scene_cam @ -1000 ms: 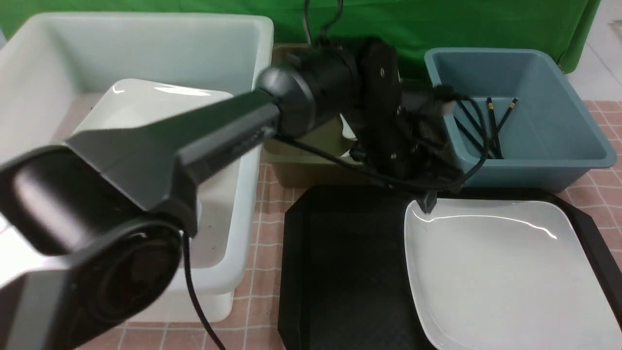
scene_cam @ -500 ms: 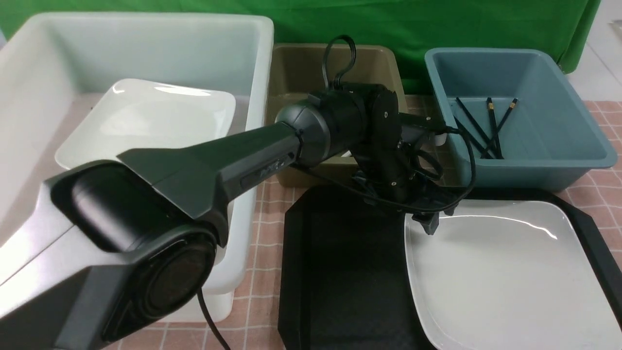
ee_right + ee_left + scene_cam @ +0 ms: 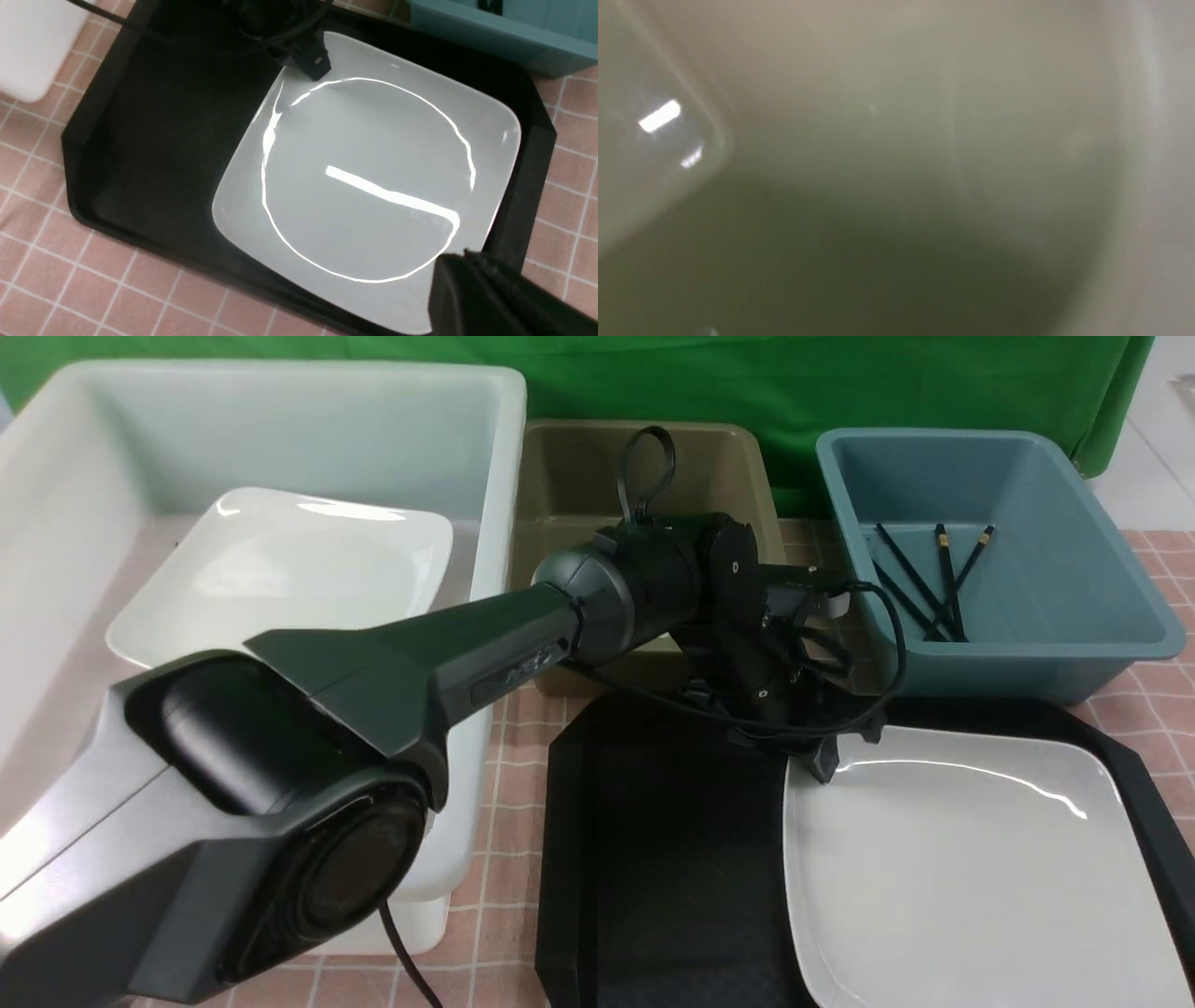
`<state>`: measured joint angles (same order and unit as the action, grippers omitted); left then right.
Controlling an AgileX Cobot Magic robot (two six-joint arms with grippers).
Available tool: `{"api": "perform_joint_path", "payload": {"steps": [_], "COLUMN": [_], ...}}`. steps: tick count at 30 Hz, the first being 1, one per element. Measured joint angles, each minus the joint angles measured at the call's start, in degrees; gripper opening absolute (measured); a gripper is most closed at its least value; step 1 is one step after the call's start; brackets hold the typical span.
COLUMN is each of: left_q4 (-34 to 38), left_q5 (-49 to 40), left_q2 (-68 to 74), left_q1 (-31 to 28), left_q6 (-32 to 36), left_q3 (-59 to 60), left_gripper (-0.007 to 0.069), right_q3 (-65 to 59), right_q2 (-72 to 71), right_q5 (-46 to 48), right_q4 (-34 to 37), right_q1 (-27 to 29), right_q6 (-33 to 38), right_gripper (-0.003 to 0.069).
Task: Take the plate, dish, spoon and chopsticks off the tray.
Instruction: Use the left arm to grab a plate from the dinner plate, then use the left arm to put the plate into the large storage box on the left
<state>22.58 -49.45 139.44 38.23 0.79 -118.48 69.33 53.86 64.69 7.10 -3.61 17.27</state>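
The cream-white plate (image 3: 962, 887) lies on the right half of the black tray (image 3: 653, 859). My left gripper (image 3: 848, 749) is down at the plate's far left corner, with one fingertip (image 3: 826, 763) on the rim. Its jaws look open. The right wrist view shows the plate (image 3: 369, 186), the tray (image 3: 154, 140) and that left fingertip (image 3: 312, 63). My right gripper (image 3: 460, 256) hovers shut and empty above the plate's near right edge. The black chopsticks (image 3: 943, 583) lie in the blue tub (image 3: 1027, 653). The spoon and the dish are hidden. The left wrist view is a cream blur.
A big white tub (image 3: 485, 616) at the left holds another white plate (image 3: 289, 569). An olive tub (image 3: 579, 467) stands behind the tray, partly hidden by my left arm (image 3: 448, 644). The table has a pink tiled cloth (image 3: 518, 728). A green curtain hangs behind.
My left arm has moved down, bringing its gripper lower onto the plate's far left corner. The plate has shifted slightly towards me and to the right.
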Motion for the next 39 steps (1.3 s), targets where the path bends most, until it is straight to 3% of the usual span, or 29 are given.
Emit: {"api": "perform_joint_path", "payload": {"steps": [9,17,39], "left_q4": [-0.6,-3.12,-7.13], "left_q5": [-3.34,-8.11,-11.71], "left_q2": [-4.52,-14.83,-26.31], "left_q1": [-0.29,-0.29,-0.29], "left_q6": [-0.79,3.83,6.66], "left_q3": [0.0,0.0,-1.22], "left_gripper": [0.0077,0.0009,0.0011], "right_q3": [0.0,3.9,7.32], "right_q2": [0.0,0.05,0.05], "right_q5": [0.0,0.05,0.0], "right_q4": [0.05,0.14,6.26], "right_q1": [0.0,0.0,0.0], "right_q6": [0.37,0.52,1.29], "right_gripper": [0.003,0.003,0.003]}}
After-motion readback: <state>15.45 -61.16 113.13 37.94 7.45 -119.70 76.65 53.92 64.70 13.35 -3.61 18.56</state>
